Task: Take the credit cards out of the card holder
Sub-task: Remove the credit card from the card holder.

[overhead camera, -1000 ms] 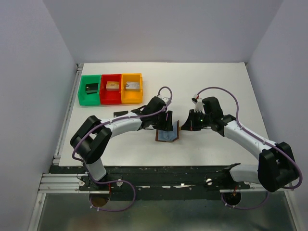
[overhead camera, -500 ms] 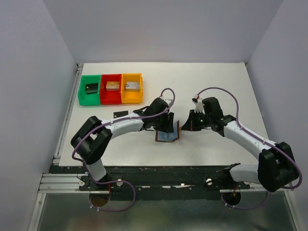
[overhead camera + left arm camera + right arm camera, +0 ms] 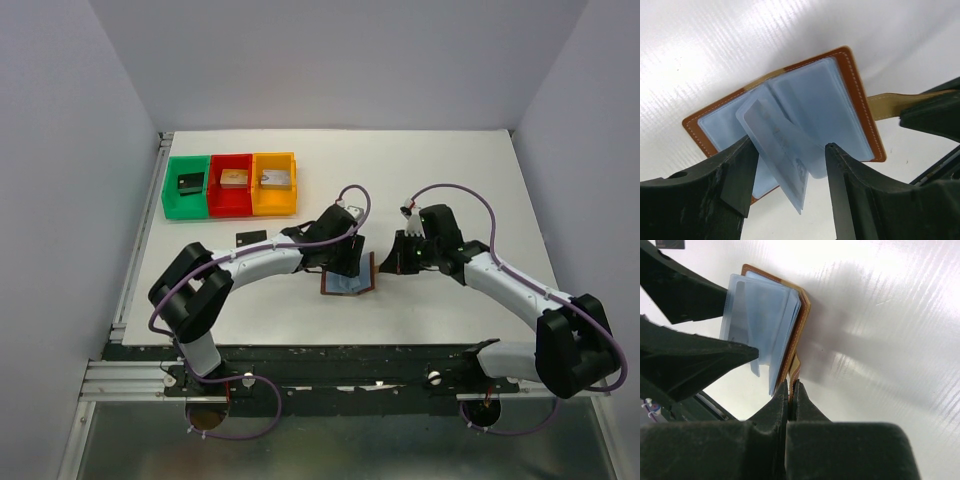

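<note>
The card holder (image 3: 348,284) lies open on the desk (image 3: 430,180), close to the front, between the two hands. The right hand (image 3: 791,389) is squeezed shut on the little tan strap (image 3: 794,365) at the side of the card holder, and this looks like it keeps the holder from sliding. The left hand (image 3: 789,147) is partly open. Its fingers (image 3: 735,175) stand on each side of one clear blue pocket (image 3: 777,150) that sticks up from the holder. They are not pinching it yet. There seems to be a pale card inside that pocket, but it is too blurry to be sure.

A bit farther back, to the left, a flat black card (image 3: 250,237) lies by itself on the desk. So I think one card is out already, and more are left inside.

At the back stand the green bin (image 3: 170,190), the red bin (image 3: 216,190) and the orange bin (image 3: 258,190), each with something chunky in it.
</note>
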